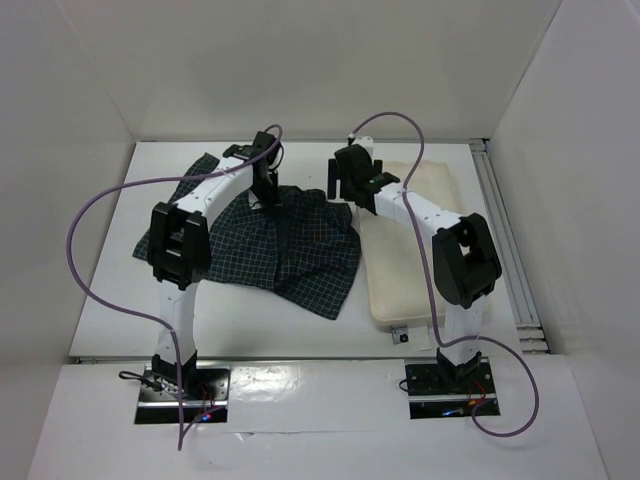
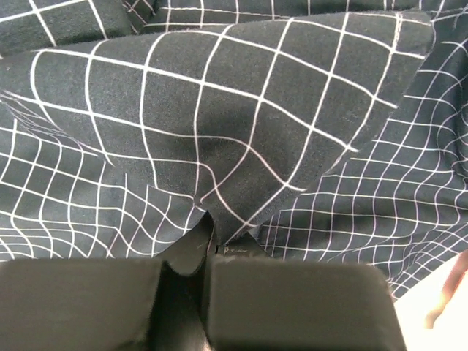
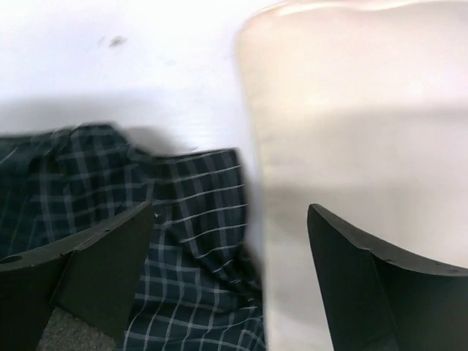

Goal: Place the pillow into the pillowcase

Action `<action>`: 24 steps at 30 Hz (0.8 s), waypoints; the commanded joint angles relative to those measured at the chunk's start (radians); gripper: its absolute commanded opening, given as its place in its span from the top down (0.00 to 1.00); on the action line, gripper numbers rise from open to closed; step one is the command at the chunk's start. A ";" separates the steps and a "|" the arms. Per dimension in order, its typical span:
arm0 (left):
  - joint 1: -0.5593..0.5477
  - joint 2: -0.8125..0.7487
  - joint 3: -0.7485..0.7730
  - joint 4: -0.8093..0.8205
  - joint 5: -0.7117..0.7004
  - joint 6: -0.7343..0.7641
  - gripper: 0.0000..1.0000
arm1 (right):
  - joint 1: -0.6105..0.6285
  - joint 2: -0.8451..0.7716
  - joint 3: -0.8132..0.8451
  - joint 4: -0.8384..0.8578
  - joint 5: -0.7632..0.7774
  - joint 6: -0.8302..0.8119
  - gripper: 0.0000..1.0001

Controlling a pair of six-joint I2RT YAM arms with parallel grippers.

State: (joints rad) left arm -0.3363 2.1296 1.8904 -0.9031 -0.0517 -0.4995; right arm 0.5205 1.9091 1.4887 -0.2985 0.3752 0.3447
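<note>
Showing mid-frame: pillowcase [image 2: 241, 110] fold pinched by L gripper [image 2: 210, 250]; R gripper [image 3: 230, 212] spread, empty, beside pillow [image 3: 351, 110]. Fold could be lost if tugged.

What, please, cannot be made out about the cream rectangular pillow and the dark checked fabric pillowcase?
Top view: folds and the left arm hide the open end of the dark checked fabric pillowcase.
Left wrist view: the shut left gripper covers how many layers it pinches.
Right wrist view: blur hides whether the cream rectangular pillow overlaps the cloth.
Top view: the pillow's white tag is too small to read.
</note>
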 commanded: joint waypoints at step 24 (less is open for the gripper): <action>0.025 -0.007 0.073 -0.060 0.019 -0.016 1.00 | -0.074 -0.422 -0.169 0.025 -0.347 -0.340 1.00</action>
State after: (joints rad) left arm -0.3180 2.1201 1.9118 -0.9379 -0.0219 -0.5049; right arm 0.3836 1.6783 1.4113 -0.3737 0.1917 0.1196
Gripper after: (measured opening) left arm 0.029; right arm 0.015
